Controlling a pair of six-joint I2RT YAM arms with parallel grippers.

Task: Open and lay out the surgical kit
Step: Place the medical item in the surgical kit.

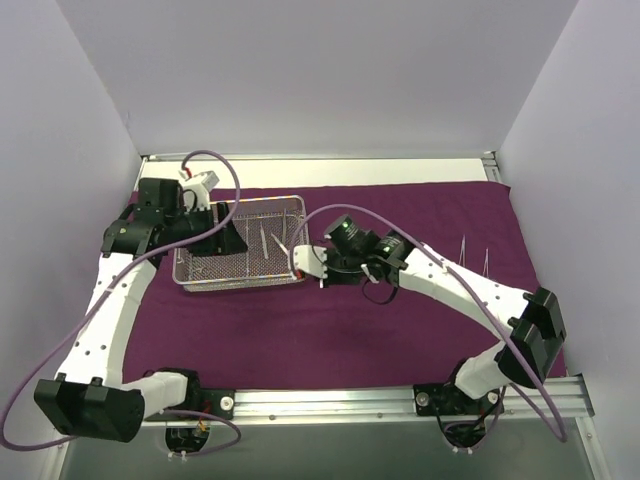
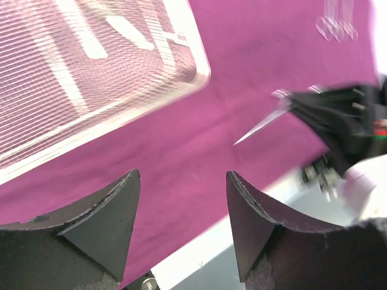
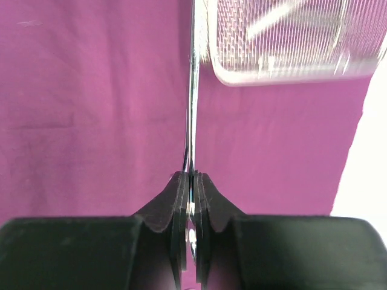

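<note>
The dark purple cloth (image 1: 300, 320) lies spread flat over the table. The silver wire-mesh tray (image 1: 240, 272) stands on its left part and holds a few thin silver instruments (image 1: 266, 241). My left gripper (image 1: 222, 236) hovers over the tray's left half, open and empty; in the left wrist view (image 2: 181, 176) its fingers frame bare cloth beside the tray (image 2: 91, 66). My right gripper (image 1: 322, 268) is just right of the tray, shut on thin silver tweezers (image 3: 192, 90) that point forward past the tray's corner (image 3: 284, 45). The tweezers also show in the left wrist view (image 2: 260, 127).
Two thin silver instruments (image 1: 474, 254) lie side by side on the cloth at the right; they also show in the left wrist view (image 2: 335, 24). A metal rail (image 1: 330, 402) runs along the near edge. White walls enclose the table on three sides.
</note>
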